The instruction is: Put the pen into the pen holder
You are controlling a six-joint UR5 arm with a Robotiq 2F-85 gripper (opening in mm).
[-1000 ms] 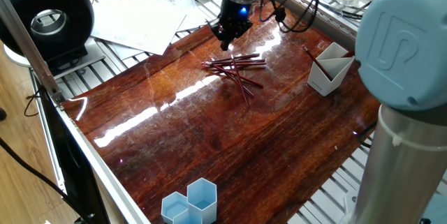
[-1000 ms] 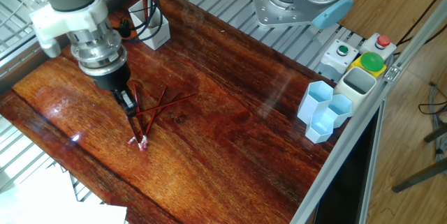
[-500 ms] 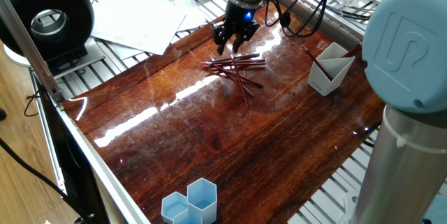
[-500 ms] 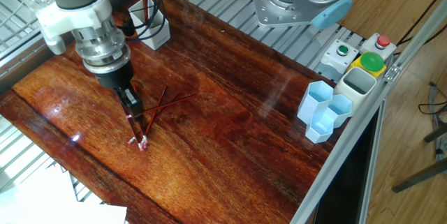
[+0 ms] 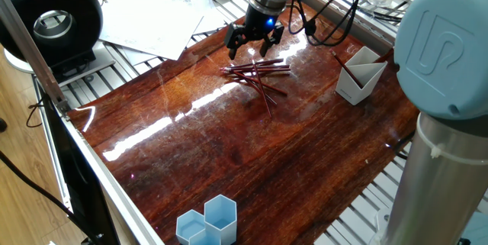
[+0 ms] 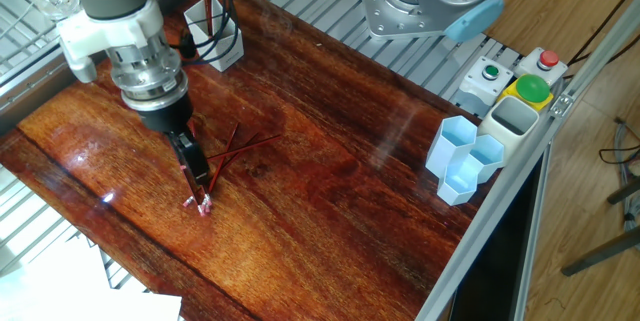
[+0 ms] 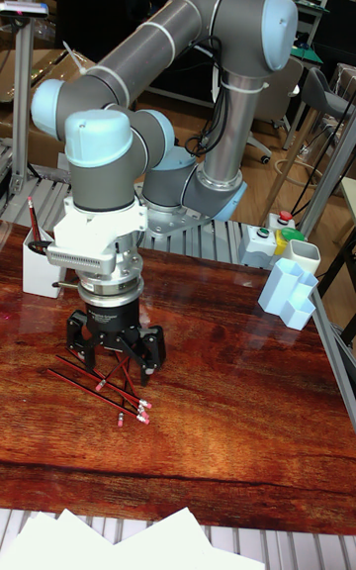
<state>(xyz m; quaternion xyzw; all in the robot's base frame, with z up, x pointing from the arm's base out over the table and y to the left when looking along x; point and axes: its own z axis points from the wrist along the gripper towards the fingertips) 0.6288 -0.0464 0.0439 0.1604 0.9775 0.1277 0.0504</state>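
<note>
Though one pen already stands in the pen holder (image 5: 358, 82), the rest lie in a pile (image 5: 258, 75) mid-table; gripper (image 5: 252, 44) hangs over it w/ jaws spread, nothing grasped yet.

the tool (image 5: 252, 43) is now standing with its fingers (image 5: 232, 46) spread wide apart, where a second ago they were drawn together into a single dark tip; half a second ago they were only partly parted. in one fixed view it is also sitting a little further toward the far edge of the table (image 5: 229, 146) than before, above the near end of the heap of pens (image 5: 258, 73). in the other fixed view the tool (image 6: 190, 156) and the wrist above it are lying slightly lower and further right in the picture than a second ago, closer over the pens (image 6: 215, 166).
</note>
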